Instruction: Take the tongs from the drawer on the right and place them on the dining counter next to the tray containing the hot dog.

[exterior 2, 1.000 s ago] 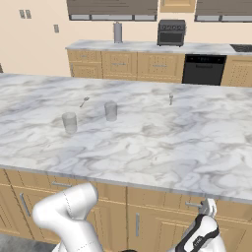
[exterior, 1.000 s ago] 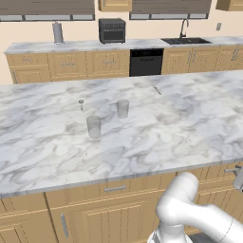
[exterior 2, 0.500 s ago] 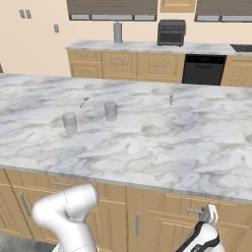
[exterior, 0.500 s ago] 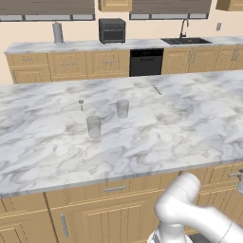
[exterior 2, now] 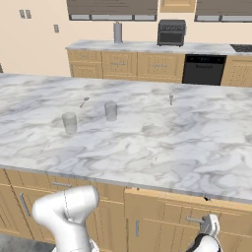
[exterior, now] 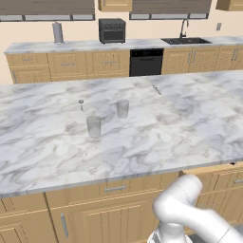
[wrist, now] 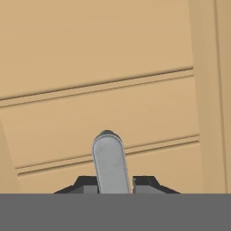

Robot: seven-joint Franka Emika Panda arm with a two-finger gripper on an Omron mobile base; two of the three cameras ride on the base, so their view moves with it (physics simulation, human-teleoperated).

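Note:
My gripper (exterior 2: 210, 227) is low in front of the island cabinets, under the right part of the dining counter (exterior 2: 147, 142). It is shut on the silver bar handle (wrist: 108, 160) of the light oak drawer (exterior 2: 162, 206). In the hand view the handle stands between the two dark fingertips (wrist: 85, 182), with the panelled drawer front (wrist: 113, 90) right behind it. The drawer front stands a little way out from the cabinet face; the left base view has it at the right edge (exterior: 218, 178). The tongs are hidden. Tray and hot dog are out of view.
Two clear glasses (exterior: 94, 126) (exterior: 122, 108) and two small utensils (exterior: 81, 103) sit on the marble counter (exterior: 142, 137). A wall counter with a sink (exterior: 185, 41), a toaster oven (exterior: 112, 30) and a black dishwasher (exterior: 145, 62) lies behind. Closed cabinet doors (exterior 2: 19, 206) are to the left of the drawer.
The gripper, still shut on the handle, has moved back toward the base and lower in the right base view. The drawer front has come out with it.

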